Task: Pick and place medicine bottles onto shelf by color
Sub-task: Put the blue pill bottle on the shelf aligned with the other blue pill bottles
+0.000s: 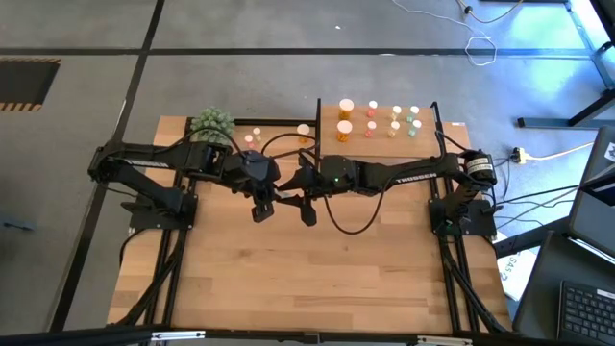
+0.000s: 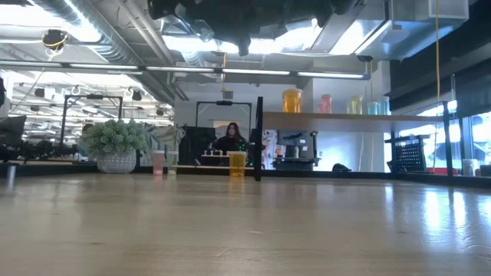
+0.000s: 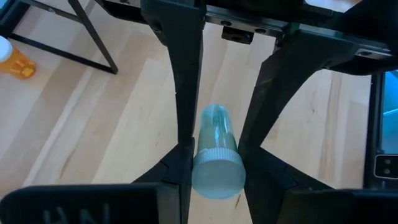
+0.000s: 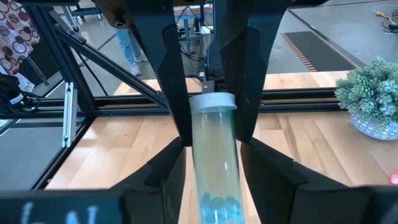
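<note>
Here the left gripper (image 3: 211,155) is clamped on a pale green bottle (image 3: 216,152), and the right gripper (image 4: 211,134) closes around the same bottle; it is held roughly upright above the bench's middle, cap (image 3: 216,174) toward the left arm

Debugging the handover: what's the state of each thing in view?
left pincer: shut on pale bottle, above table centre
right pincer: around same bottle, grip unclear
pale bottle: held in air
shelf bottles: upright on shelf
table bottles: upright near plant, unpicked
</note>
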You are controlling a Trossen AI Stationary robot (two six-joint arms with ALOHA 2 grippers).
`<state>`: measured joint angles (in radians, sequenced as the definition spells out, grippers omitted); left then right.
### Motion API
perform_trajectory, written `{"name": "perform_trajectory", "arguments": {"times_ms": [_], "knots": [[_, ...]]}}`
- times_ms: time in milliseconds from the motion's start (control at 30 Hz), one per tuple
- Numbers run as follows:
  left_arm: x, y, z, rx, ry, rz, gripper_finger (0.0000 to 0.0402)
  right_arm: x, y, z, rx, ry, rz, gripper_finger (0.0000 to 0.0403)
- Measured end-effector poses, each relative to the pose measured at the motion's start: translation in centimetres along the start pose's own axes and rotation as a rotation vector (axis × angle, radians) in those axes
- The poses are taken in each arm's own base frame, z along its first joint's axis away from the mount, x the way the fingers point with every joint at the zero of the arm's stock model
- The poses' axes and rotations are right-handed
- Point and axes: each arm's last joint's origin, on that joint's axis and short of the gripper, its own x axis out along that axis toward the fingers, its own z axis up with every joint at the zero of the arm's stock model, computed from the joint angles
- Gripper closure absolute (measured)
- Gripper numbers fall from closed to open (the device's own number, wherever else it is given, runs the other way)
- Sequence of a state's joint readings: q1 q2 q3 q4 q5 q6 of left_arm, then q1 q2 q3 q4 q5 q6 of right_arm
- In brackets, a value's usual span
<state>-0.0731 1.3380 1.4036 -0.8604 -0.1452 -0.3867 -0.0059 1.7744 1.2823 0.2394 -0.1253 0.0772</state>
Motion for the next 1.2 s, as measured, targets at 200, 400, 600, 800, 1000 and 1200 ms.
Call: {"name": "perform_trajectory", "arguments": {"times_ms": [200, 400, 600, 800, 1000, 1200], "knots": [[0.00, 0.02, 0.01, 0.002, -0.001, 0.003, 0.0294, 0.00, 0.00, 0.00, 0.000, 0.000, 0.000, 0.0251], [0.00, 0.00, 0.02, 0.003, 0.000, -0.004, 0.0279, 0.00, 0.00, 0.00, 0.000, 0.000, 0.001, 0.0252], [0.01, -0.01, 0.04, -0.003, -0.002, -0.006, 0.0261, 0.00, 0.03, 0.01, 0.000, 0.000, 0.004, 0.0252], [0.48, -0.09, 0.09, -0.003, 0.007, -0.001, 0.0243, 0.00, 0.03, -0.04, 0.000, 0.002, 0.007, 0.0252], [0.62, -0.11, 0.14, -0.003, 0.003, 0.004, 0.0239, 0.01, 0.07, 0.01, -0.001, -0.003, 0.009, 0.0252], [0.38, -0.09, 0.13, -0.004, -0.001, -0.001, 0.0239, 0.00, 0.09, 0.03, -0.004, -0.004, 0.029, 0.0252]]}}
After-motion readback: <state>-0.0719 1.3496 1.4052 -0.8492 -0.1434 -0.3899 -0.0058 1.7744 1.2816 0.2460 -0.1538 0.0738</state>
